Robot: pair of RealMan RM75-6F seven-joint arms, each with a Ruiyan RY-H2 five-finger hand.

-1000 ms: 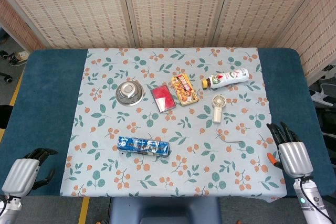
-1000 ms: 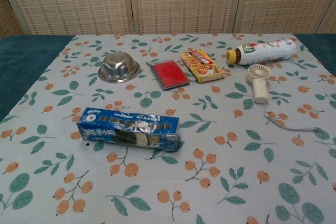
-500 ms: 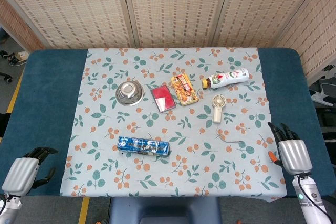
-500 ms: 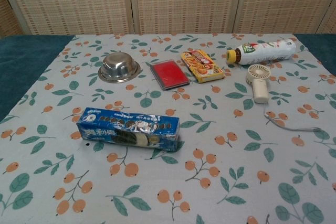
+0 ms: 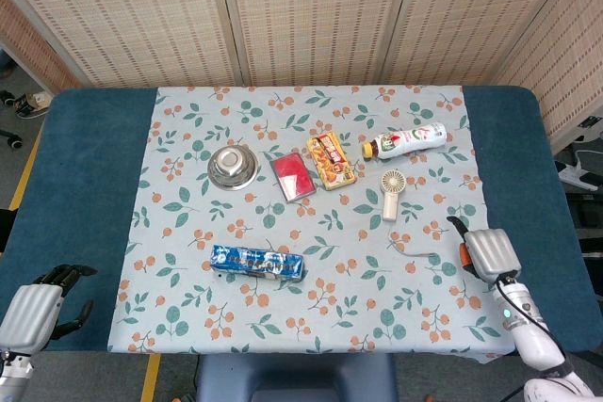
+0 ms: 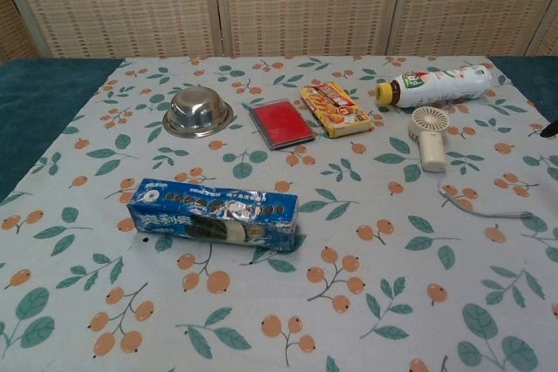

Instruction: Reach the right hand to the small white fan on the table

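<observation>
The small white fan (image 5: 391,190) lies flat on the flowered cloth, right of centre, its round head toward the bottle; the chest view shows the fan (image 6: 428,133) too. A thin white cord (image 5: 417,253) trails from its handle. My right hand (image 5: 486,253) hovers over the cloth's right edge, below and to the right of the fan, apart from it and holding nothing. Only a dark fingertip (image 6: 549,129) shows at the chest view's right edge. My left hand (image 5: 34,305) sits at the near left corner with loosely bent fingers and nothing in it.
A drink bottle (image 5: 407,141) lies just behind the fan. Left of it are an orange snack box (image 5: 330,160), a red case (image 5: 293,175) and a steel bowl (image 5: 233,167). A blue cookie pack (image 5: 257,263) lies near the front. Woven screens stand behind the table.
My right hand has moved left and forward from the blue table margin onto the cloth's edge, closer to the fan. The left hand has shifted slightly left. The objects have not moved.
</observation>
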